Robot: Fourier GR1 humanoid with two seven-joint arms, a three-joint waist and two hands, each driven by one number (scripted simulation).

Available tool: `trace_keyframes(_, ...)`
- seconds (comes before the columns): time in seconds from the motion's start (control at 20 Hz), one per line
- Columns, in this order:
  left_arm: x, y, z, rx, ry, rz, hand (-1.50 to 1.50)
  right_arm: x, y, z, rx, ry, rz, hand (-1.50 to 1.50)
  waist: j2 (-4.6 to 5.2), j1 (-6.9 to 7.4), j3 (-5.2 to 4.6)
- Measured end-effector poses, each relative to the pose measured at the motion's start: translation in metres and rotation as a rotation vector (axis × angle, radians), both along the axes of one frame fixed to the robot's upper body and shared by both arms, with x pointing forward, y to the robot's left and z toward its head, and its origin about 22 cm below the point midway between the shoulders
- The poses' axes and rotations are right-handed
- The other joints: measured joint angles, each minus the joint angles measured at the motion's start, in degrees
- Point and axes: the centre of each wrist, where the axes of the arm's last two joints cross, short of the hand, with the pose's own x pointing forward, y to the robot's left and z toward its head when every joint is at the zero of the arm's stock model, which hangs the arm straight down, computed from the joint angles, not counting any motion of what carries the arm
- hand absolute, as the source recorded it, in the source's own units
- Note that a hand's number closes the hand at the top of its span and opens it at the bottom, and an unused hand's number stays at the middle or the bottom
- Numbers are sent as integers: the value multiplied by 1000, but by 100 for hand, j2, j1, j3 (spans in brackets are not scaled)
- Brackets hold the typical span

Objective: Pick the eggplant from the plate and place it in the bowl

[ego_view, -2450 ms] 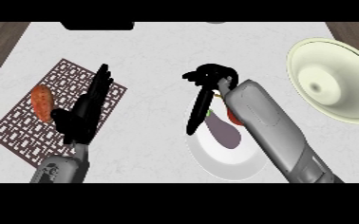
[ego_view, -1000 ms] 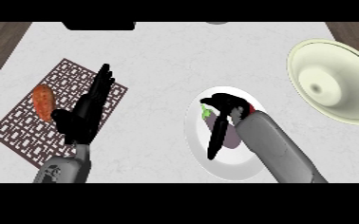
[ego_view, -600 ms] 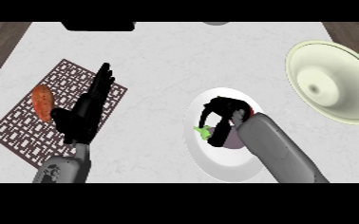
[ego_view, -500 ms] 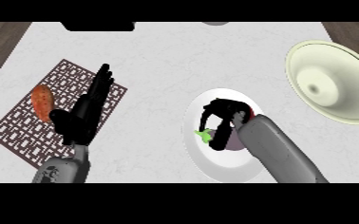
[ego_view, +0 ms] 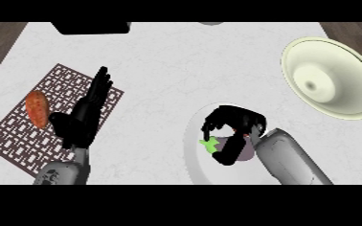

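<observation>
Right hand (ego_view: 233, 123) grips the eggplant (ego_view: 239, 151) on the plate (ego_view: 194, 160) beneath; lift and transfer to the bowl (ego_view: 326, 84), upper right, remain.

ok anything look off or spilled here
Nothing stands out. The eggplant sits on the plate with the right hand curled round it, the bowl is empty, and an orange vegetable lies on the mat.

text: none readable | labels: none | numbers: none | signs: none
</observation>
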Motion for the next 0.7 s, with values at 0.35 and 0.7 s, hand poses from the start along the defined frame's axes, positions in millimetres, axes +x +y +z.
trace_keyframes(0.35, -5, 15, -3, -7, 16, 74, 0, -29, -58, 52, 483, -374, -45, 150, -71, -433, 47)
trace_keyframes(0.7, -10, 18, -3, 2, 7, 73, 0, -88, -122, 92, 692, -748, -67, 150, -29, -367, 33)
